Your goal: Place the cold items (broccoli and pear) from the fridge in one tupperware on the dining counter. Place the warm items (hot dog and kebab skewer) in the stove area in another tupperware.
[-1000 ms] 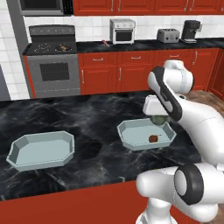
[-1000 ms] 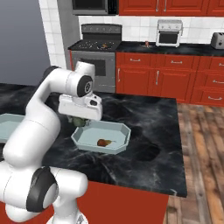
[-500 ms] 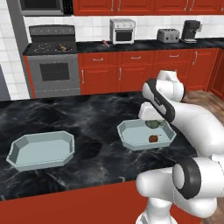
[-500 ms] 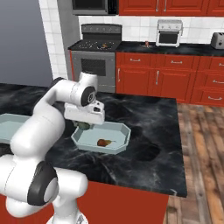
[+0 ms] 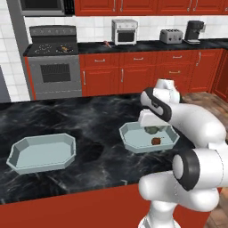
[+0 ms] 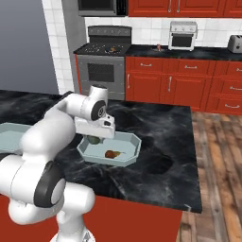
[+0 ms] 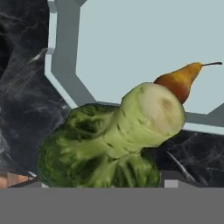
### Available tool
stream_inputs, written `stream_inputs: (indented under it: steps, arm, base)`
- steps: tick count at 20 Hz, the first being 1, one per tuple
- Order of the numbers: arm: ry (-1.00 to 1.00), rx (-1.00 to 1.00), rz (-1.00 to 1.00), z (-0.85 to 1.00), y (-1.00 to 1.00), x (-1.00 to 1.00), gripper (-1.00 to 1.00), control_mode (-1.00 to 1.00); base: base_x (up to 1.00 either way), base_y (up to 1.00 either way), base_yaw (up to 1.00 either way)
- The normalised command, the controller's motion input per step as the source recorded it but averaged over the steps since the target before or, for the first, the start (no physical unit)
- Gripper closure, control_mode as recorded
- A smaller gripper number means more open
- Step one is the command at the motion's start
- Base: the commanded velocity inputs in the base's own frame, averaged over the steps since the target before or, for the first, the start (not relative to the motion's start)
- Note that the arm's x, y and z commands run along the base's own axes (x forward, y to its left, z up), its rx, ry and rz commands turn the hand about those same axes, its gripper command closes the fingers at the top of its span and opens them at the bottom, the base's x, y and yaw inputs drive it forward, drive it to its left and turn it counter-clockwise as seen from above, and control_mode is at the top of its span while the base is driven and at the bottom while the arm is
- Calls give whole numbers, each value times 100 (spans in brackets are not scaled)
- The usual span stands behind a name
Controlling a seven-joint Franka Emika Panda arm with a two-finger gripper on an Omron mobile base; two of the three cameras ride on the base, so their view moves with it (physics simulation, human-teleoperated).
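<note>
Broccoli (image 7: 109,144), one; pear (image 7: 179,81), one; tupperwares, two.

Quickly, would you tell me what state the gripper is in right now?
Gripper: closed on the broccoli, held over the tupperware with the pear.

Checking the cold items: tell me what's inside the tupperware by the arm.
A pear lies inside the tupperware. The broccoli hangs at its rim, hiding part of the rim and the pear's base.
</note>
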Motion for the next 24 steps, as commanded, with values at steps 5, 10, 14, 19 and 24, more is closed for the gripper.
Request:
stream_inputs:
  steps: [5,10,14,19,24]
  arm:
    - [0,0,0,-40,0,24,100,-100]
    - [0,-1,0,-34,0,27,100,-100]
    - [0,0,0,-30,0,33,100,-100]
    - [0,0,0,-30,0,36,100,-100]
    - [0,0,0,-29,0,32,100,-100]
  base:
    - [0,0,0]
    - [0,0,0]
    - [0,0,0]
    - [0,0,0]
    - [0,0,0]
